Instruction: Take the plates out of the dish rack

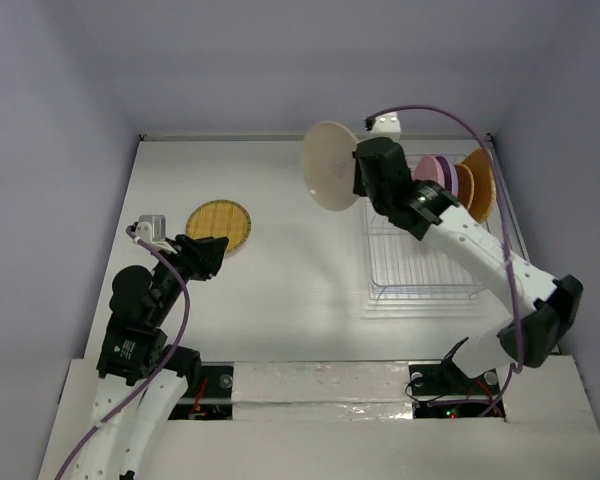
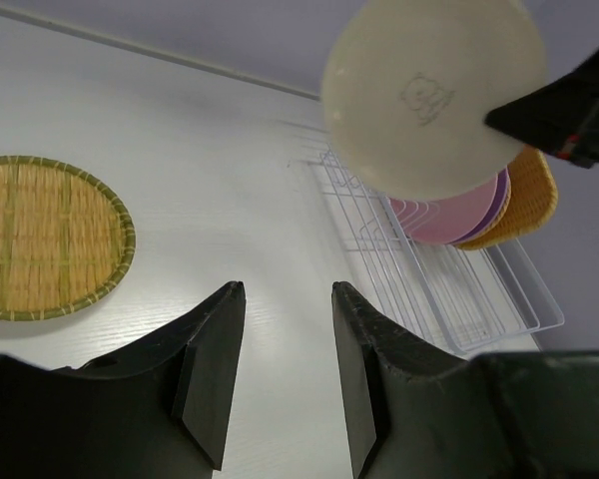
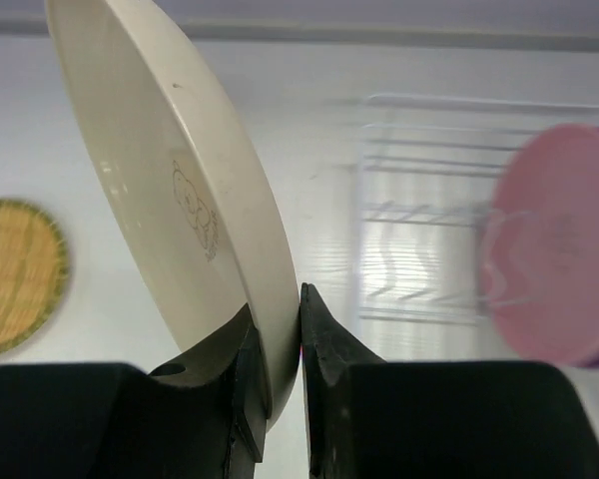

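My right jaws pinch the cream plate [image 1: 332, 166] by its rim, held upright, I guess so it slides out between the dish rack [image 1: 425, 275] dividers. It hangs over the worktop [image 1: 280, 290], just left of the rack. Left jaws sit spread, empty, near the yellow plate [image 1: 220, 224] lying flat.

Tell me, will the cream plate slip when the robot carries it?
Maybe: the cream plate looks smooth, and the right jaws pinch only its rim. It shows no sag held by one edge, so it's probably stiff.
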Available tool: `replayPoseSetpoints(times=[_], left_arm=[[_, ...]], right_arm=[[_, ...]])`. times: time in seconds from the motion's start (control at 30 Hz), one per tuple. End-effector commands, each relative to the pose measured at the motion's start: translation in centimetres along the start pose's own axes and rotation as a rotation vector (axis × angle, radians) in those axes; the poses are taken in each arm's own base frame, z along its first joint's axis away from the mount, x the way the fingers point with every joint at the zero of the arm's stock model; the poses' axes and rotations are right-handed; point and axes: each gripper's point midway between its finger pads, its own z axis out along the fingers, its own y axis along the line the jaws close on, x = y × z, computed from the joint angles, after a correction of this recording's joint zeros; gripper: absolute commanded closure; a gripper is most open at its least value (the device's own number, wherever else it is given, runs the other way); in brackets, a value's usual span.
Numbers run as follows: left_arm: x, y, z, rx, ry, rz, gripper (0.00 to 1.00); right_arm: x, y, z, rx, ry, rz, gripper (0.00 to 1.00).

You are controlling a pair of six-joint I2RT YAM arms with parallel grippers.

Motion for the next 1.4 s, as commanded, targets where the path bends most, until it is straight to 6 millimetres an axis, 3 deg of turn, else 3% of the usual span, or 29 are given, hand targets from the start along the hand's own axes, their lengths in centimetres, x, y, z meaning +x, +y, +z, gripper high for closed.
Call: replayPoseSetpoints(times=[0.0,0.03,0.13,0.23,0.47,0.67,0.8,0.93,1.1,1.37], left_arm=[[-1.4,-0.5,0.0,0.016,-0.056,0.014,0.63],[-1.3,-0.4,0.0,0.015,-0.053,0.014,0.63],[-1.3,-0.4,0.0,0.016,-0.053,0.014,0.62],[-1.2,-0.3,0.1,0.011,-0.050,0.013,0.62],[-1.3,-0.4,0.1,0.014,-0.052,0.013,0.62],[-1.4,-0.1,0.1,0.000,-0.059,0.010,0.62],[-1.3,0.0,0.1,-0.002,-0.056,0.011,0.62],[-1.3,0.0,0.1,-0.003,-0.057,0.011,0.62],[-1.4,-0.1,0.1,0.000,-0.059,0.011,0.62],[-1.4,0.0,0.0,-0.001,-0.059,0.011,0.62]], right_arm=[[1.6,7.8,2.5,-0.239,0.011,0.096,1.00],[3.6,9.2,3.9,-0.256,0.060,0.098,1.00],[5.7,11.8,5.3,-0.308,0.107,0.130,1.00],[8.6,13.0,7.0,-0.309,0.157,0.154,1.00],[14.3,11.4,9.5,-0.180,0.232,0.130,1.00],[18.7,11.8,10.4,-0.184,0.305,0.145,0.99],[20.4,11.3,10.8,-0.153,0.325,0.141,0.91],[21.0,10.2,11.2,-0.094,0.323,0.116,0.76],[22.2,8.5,11.5,-0.007,0.335,0.067,0.70],[24.5,7.8,11.6,0.013,0.379,0.037,0.59]])
